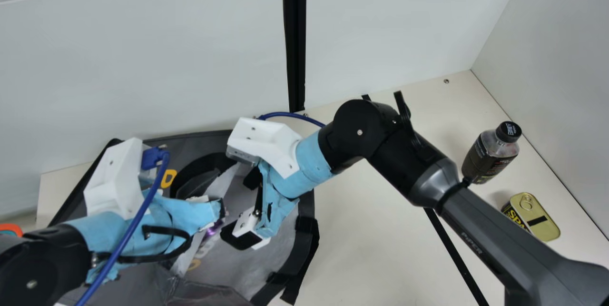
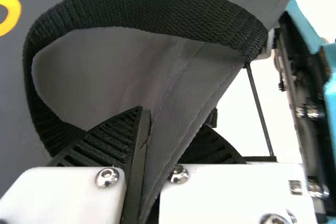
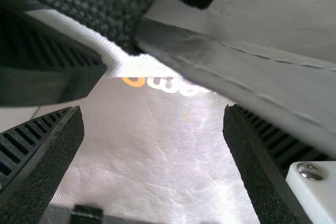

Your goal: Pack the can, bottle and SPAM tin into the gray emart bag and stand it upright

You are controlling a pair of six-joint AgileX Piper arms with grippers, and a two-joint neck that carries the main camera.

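Observation:
The gray emart bag point(image 1: 266, 268) lies at the left of the main view, with both grippers over it. My left gripper point(image 1: 220, 213) is closed on the bag's edge; in the left wrist view, my left gripper point(image 2: 147, 129) pinches a fold of gray fabric point(image 2: 173, 108) beside a black strap loop point(image 2: 142, 6). Fingers apart, my right gripper point(image 1: 245, 211) is just to its right; in the right wrist view my right gripper point(image 3: 153, 124) has bag fabric point(image 3: 157, 166) beyond it. The dark bottle point(image 1: 490, 156) stands far right, the SPAM tin point(image 1: 533, 216) nearer.
White walls point(image 1: 152, 58) rise behind and at the right of the cream table point(image 1: 366, 239). My right forearm crosses above the table between bag and bottle. An orange-rimmed object point(image 1: 12, 229) shows at the left edge.

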